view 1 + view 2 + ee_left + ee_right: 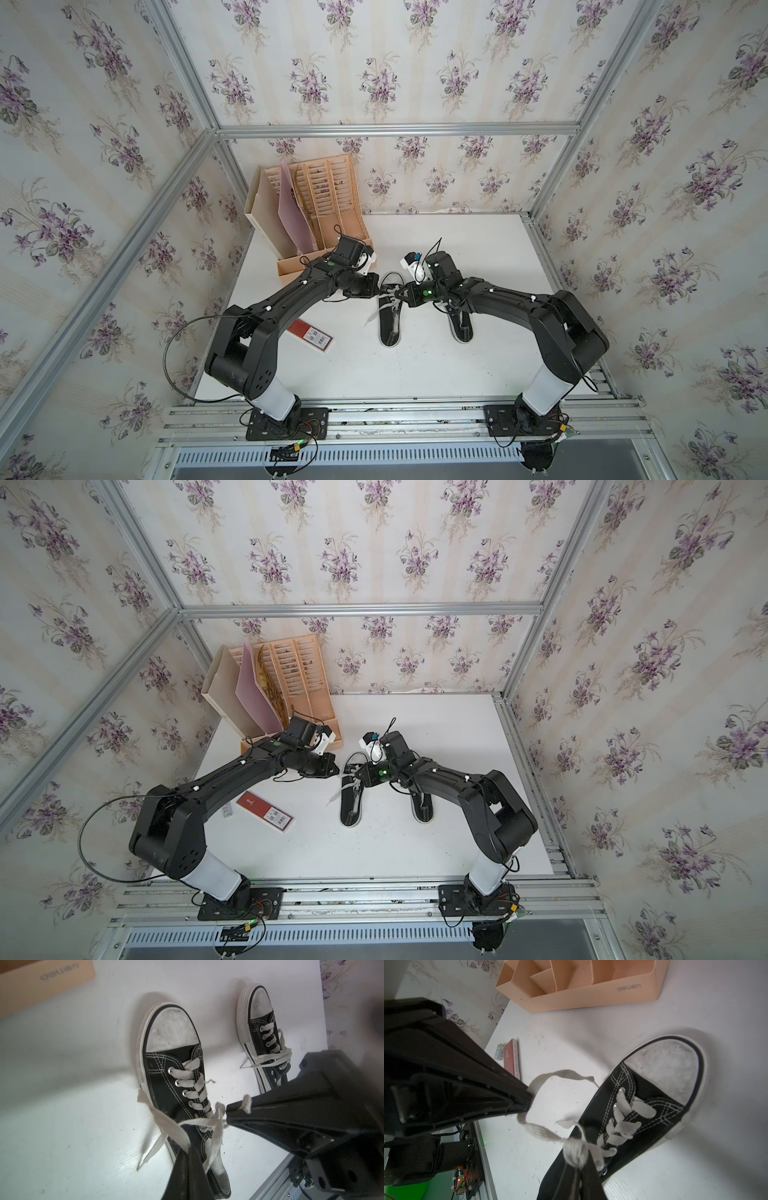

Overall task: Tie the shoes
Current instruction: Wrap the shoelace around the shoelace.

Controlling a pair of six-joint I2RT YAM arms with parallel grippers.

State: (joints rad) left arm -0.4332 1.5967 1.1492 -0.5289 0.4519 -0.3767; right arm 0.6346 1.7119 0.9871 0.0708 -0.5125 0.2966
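Two black canvas sneakers with white rubber toe caps (390, 332) stand central on the worktop (478, 374). Your left end effector (187, 1150) and right end effector (228, 1114) each clamp a flat white lace (166, 1122) of one sneaker. You are likely forming the bow, so hold the right loop still while the left gripper brings the other lace around it.

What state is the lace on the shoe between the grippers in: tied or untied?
Not tied: the left gripper and right gripper each pinch a strand of lace from the shoe; no finished bow shows.
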